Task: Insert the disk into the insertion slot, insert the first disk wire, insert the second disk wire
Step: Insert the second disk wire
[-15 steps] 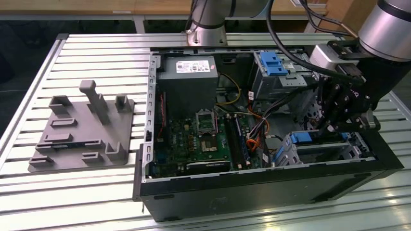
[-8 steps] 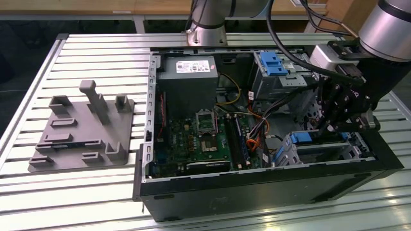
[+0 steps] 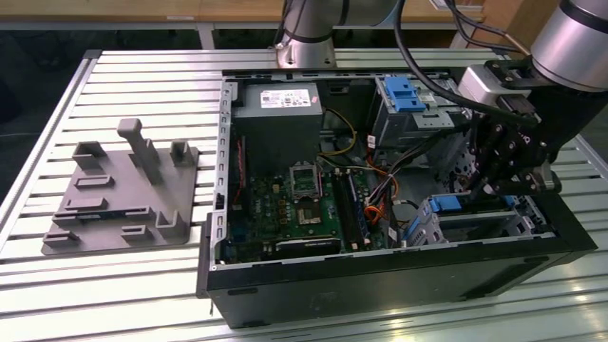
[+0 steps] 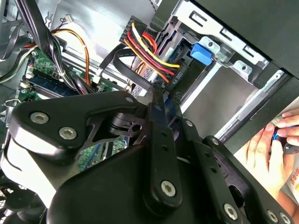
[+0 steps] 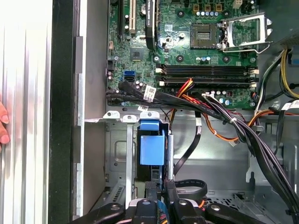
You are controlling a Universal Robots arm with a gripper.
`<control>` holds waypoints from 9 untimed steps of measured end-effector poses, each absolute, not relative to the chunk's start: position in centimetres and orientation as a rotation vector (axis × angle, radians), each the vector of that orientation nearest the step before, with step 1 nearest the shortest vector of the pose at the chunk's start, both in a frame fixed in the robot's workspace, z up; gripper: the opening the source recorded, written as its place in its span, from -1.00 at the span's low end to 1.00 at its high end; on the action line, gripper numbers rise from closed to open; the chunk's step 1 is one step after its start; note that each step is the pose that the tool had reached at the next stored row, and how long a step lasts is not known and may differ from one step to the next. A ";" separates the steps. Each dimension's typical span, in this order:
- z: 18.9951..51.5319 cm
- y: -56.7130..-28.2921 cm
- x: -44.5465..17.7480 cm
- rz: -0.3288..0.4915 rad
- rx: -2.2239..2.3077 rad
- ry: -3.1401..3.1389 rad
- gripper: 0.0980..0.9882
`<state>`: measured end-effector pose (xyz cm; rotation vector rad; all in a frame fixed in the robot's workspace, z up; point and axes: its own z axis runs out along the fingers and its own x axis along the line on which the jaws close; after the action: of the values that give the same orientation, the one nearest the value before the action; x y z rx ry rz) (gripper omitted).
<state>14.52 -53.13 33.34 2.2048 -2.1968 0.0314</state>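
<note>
Open black desktop computer case (image 3: 380,278) sits on a slatted silver metal surface (image 3: 142,71); wooden furniture behind. A grey plastic fixture block (image 3: 124,203) lies on the slats, well apart from the case on the exterior view's left. A person's hand (image 4: 273,140) rests just outside the case wall.

Black tool (image 3: 513,187) hangs inside the case, directly over the low silver sheet-metal slot (image 3: 480,217) in the corner. Its fingers are nearly closed.

Blue-framed black disk (image 5: 152,148) sits in that slot beneath the tool, blue tab end up, long axis running down into the slot. Wire bundle (image 5: 224,116) crosses beside it.
</note>
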 end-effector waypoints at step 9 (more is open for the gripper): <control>33.3 -53.1 14.5 0.028 2.206 -2.198 -0.78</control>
<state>14.52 -53.14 33.33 2.2064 -2.1982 0.0283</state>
